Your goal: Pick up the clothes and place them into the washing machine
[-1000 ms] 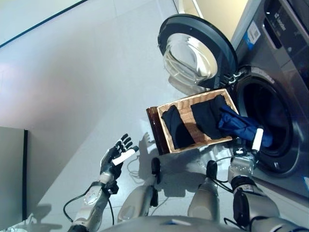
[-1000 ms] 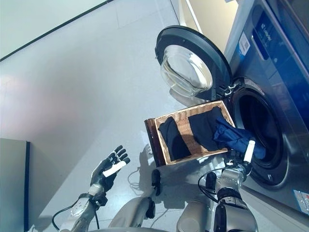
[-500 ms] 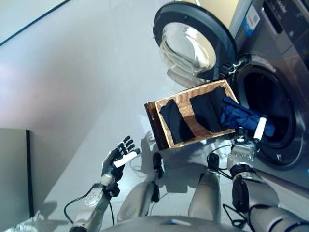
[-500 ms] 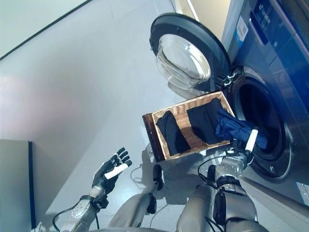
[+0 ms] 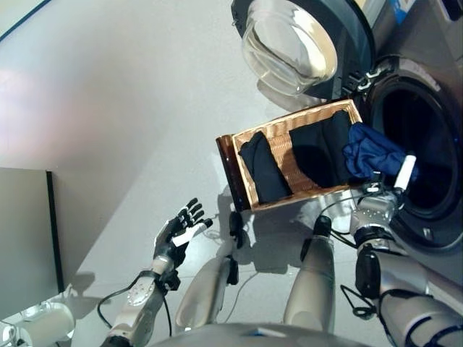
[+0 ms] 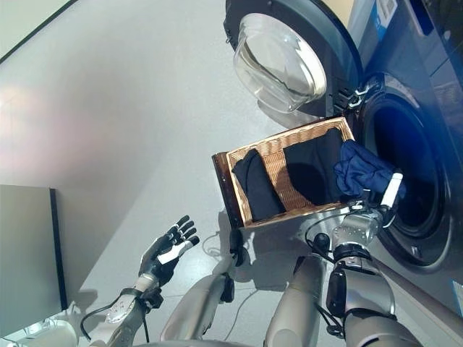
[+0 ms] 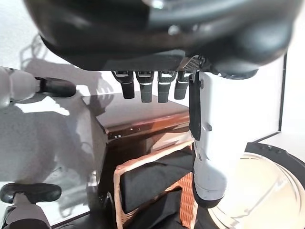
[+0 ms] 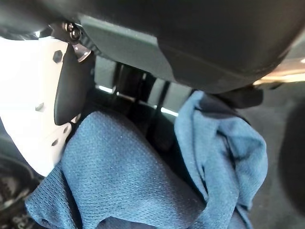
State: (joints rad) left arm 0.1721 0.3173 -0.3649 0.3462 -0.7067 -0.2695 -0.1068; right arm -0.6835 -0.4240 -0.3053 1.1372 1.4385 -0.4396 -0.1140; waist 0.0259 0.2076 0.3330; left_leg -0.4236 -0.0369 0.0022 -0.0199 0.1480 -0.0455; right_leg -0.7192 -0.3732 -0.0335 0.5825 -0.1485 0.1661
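A shallow wicker basket (image 5: 289, 129) rests on a dark brown box (image 5: 228, 170) beside the washing machine's open drum (image 5: 427, 137). Dark clothes (image 5: 264, 170) lie in the basket, also in the left wrist view (image 7: 147, 179). My right hand (image 5: 382, 196) is at the drum's lower rim, shut on a blue garment (image 5: 372, 153) that hangs bunched between the basket's end and the drum mouth. The right wrist view shows the blue garment (image 8: 119, 176) against my thumb (image 8: 33, 95). My left hand (image 5: 177, 233) is open and empty, low over the floor, apart from the basket.
The round machine door (image 5: 296, 47) stands swung open behind the basket. A grey panel (image 5: 25, 238) stands at the left. Bare grey floor (image 5: 130, 108) stretches to the left of the basket.
The camera has shifted. The blue garment has drawn off the basket's end and bunched up at the drum mouth in my right hand. My left hand keeps its open pose.
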